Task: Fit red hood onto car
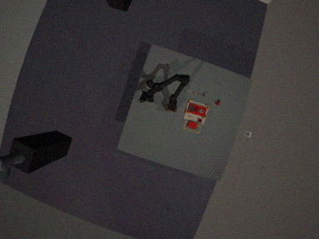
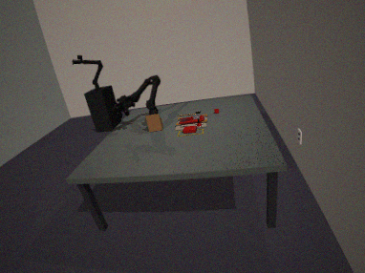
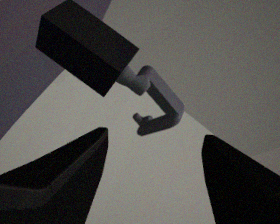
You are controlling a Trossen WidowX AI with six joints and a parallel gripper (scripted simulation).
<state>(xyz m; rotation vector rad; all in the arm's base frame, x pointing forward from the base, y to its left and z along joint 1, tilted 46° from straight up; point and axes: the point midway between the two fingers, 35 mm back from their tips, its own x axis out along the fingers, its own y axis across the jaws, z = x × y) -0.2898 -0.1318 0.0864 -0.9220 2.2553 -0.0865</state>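
The chassis in its jig (image 1: 196, 108) (image 2: 191, 121) shows as a red deck in a pale and yellow frame, with a small grey block on it; the pegs are too small to make out. A red piece (image 1: 192, 125) (image 2: 189, 130), which looks like the hood, lies in a yellow outline beside the jig, on the camera side in the exterior view. Its holes cannot be made out. My gripper (image 1: 172, 108) (image 2: 153, 111) (image 3: 155, 140) is well away from both, on the arm's side of the jig. In the wrist view its fingers stand apart with nothing between them.
An orange-brown panel (image 2: 154, 123) stands at the arm's base in the exterior view. A small red piece (image 1: 217, 103) (image 2: 216, 111) lies beyond the jig. A thin rod-like item (image 1: 197, 93) lies near it. A black pedestal (image 3: 85, 47) and grey arm show in the wrist view.
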